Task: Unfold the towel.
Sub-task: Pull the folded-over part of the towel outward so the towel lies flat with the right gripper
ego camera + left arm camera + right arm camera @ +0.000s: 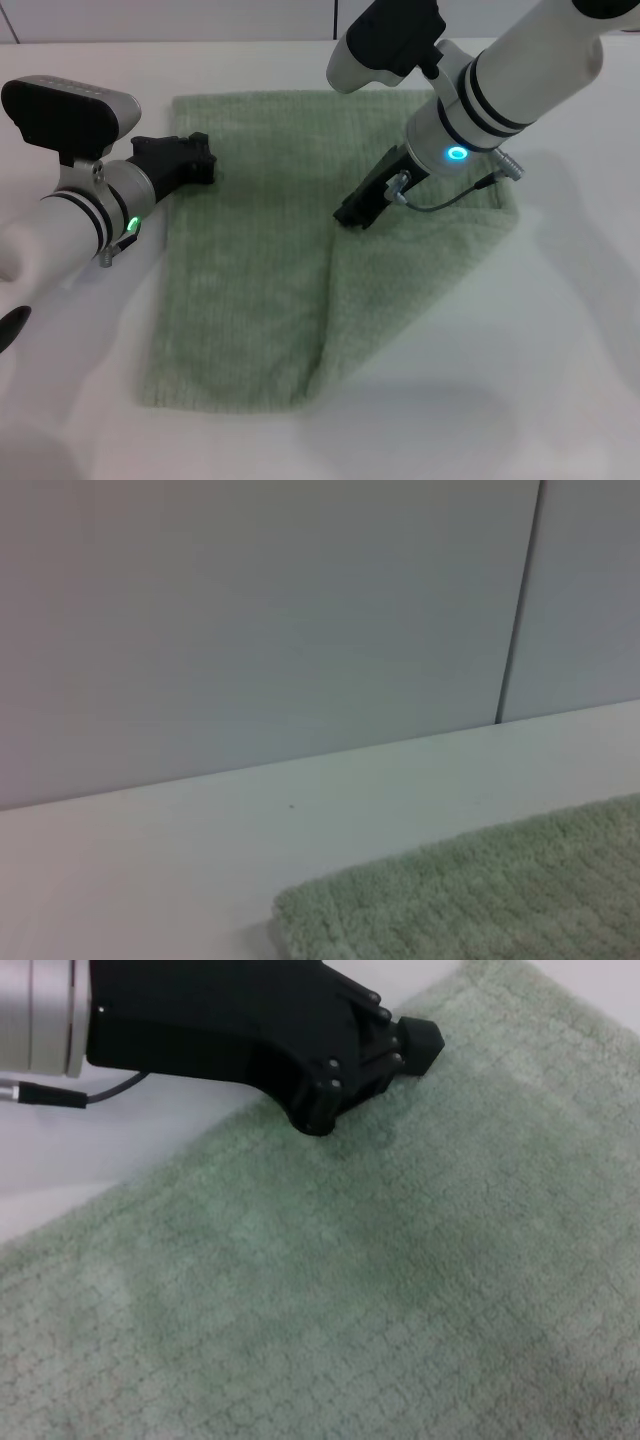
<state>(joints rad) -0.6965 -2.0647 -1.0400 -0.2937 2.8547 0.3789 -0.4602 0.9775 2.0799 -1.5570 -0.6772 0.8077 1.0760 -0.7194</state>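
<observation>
The pale green towel (250, 290) lies on the white table, its right part folded over in a diagonal flap (420, 260). My right gripper (352, 214) points down at the flap's upper corner near the towel's middle and is shut on the towel there. My left gripper (203, 160) is shut and rests at the towel's left edge near its far left corner. It also shows in the right wrist view (415, 1045), its tips touching the towel (380, 1290). The left wrist view shows the wall, the table and a towel corner (480, 900).
The white table (560, 380) runs out on all sides of the towel. A grey panelled wall (250, 620) stands behind the table's far edge. A cable (450, 200) loops from the right wrist above the flap.
</observation>
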